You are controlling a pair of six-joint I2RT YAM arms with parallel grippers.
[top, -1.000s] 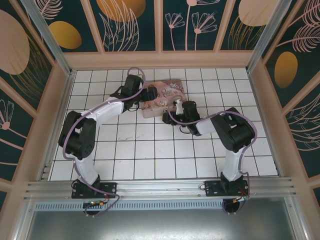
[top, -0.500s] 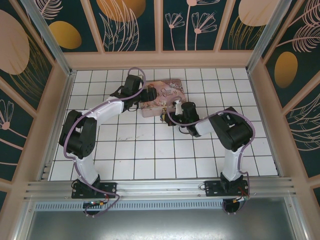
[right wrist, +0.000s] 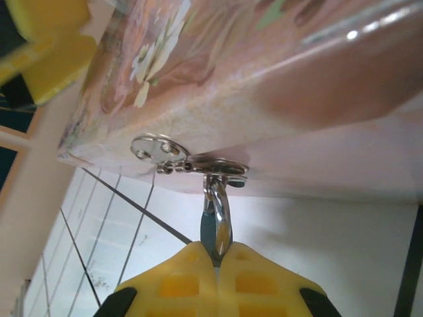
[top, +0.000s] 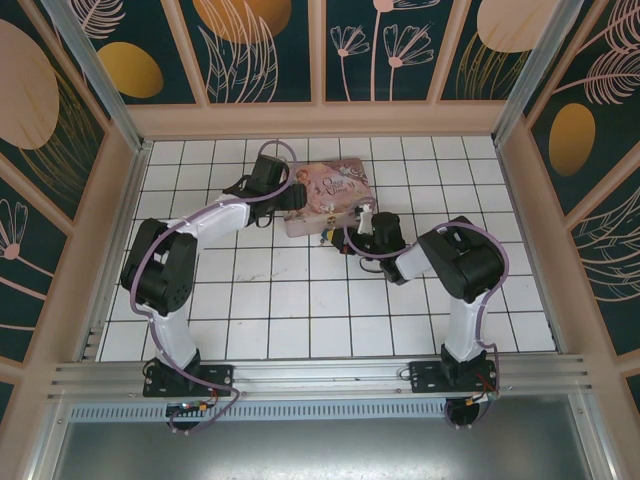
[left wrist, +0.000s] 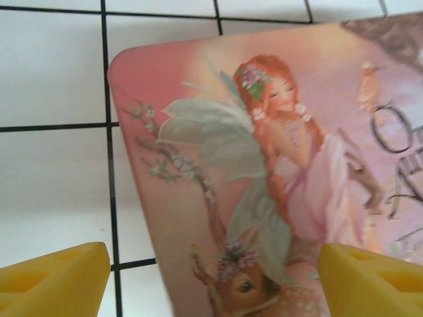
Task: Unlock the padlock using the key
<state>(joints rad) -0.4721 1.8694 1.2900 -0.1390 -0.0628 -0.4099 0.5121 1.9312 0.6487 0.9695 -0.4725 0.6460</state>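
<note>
1. My right gripper (right wrist: 217, 256) is pinched shut on the padlock (right wrist: 220, 218), which hangs at the front wall of the pink tin (right wrist: 277, 99), beside a key ring (right wrist: 151, 146).
2. My left gripper (left wrist: 215, 277) hovers over the tin's lid with its fingers apart.

Looks-wise: my left arm (top: 215, 215) and right arm (top: 462, 335) are chunky white links with fat black joints. Lilac cables (top: 133, 292) loop along them, and the black bases (top: 190, 378) are bolted to a silver rail (top: 320, 375). Left fingers (left wrist: 56, 281) and right fingers (right wrist: 178, 285) are bright yellow plastic with moulded pockets.
</note>
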